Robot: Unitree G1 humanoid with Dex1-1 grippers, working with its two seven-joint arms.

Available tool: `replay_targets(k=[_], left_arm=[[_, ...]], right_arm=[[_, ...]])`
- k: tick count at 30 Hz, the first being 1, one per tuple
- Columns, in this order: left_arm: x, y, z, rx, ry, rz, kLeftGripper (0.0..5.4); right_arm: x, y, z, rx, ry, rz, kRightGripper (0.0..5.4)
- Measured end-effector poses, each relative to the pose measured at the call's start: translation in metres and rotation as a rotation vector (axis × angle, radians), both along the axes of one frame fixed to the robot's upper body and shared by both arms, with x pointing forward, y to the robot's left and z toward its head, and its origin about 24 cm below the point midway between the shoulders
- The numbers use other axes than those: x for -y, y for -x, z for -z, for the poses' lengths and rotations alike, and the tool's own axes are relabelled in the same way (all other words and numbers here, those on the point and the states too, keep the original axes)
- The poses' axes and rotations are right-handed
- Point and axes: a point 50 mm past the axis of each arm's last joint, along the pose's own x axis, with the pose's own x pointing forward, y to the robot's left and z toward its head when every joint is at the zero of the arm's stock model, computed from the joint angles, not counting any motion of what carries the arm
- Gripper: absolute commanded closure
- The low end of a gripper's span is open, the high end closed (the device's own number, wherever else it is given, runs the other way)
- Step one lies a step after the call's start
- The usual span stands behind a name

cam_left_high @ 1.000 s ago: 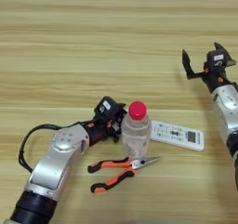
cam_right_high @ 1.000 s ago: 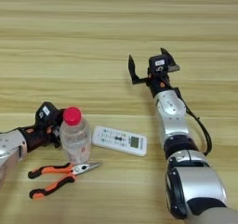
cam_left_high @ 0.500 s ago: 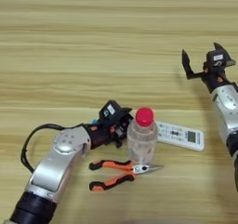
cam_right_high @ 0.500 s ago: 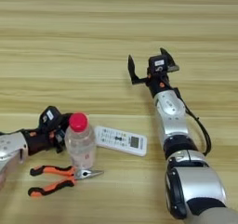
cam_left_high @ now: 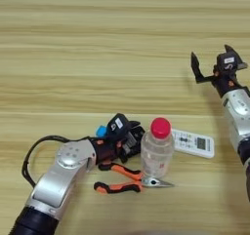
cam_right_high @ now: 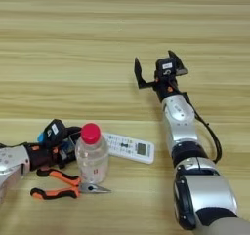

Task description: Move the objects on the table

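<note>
Wide wooden table mostly bare, with the objects bunched at the near left: clear bottle with red cap standing upright, white remote control lying flat just right of it and partly behind, orange-and-black pliers flat in front with the metal nose poking out under the bottle's base, and a sliver of blue block peeking from behind the left wrist. No black cube to be made out, perhaps hidden by the arm. No stated goal place, so progress hard to rate: what the left gripper has in hand, if anything, cannot be told; remote, pliers and blue block all seemingly untouched and left to do. Left arm reaching in from the lower left corner, forearm low over the table, left gripper pressed up against the bottle's left side just above the pliers' handles; fingers close to or touching the plastic, but whether clamped on it or not cannot be told from either view. Right arm stretched up the right side, well apart from the cluster, right gripper held above bare wood with its two black fingers spread wide in a V, holding nothing, looking parked. Likely risk in the next push: tall bottle tipping, or dragging the pliers along
</note>
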Motion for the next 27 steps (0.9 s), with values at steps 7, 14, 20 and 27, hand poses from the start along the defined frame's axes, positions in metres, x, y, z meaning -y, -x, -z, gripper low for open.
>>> replay_targets(k=[7, 14, 20, 27], left_arm=[[-0.001, -0.002, 0.001, 0.001, 0.001, -0.029, 1.33], [-0.002, -0.006, -0.003, 0.031, 0.031, -0.080, 0.58], [-0.008, -0.019, -0.013, 0.099, 0.084, -0.188, 0.02], [-0.020, -0.034, -0.030, 0.227, 0.159, -0.315, 0.02]], right_arm=[[0.000, 0.000, 0.000, 0.000, 0.000, 0.000, 0.00], [0.000, 0.000, 0.000, 0.000, 0.001, -0.001, 0.00], [0.000, 0.000, 0.000, 0.000, 0.001, -0.001, 0.00], [0.000, 0.000, 0.000, 0.000, 0.002, -0.001, 0.00]])
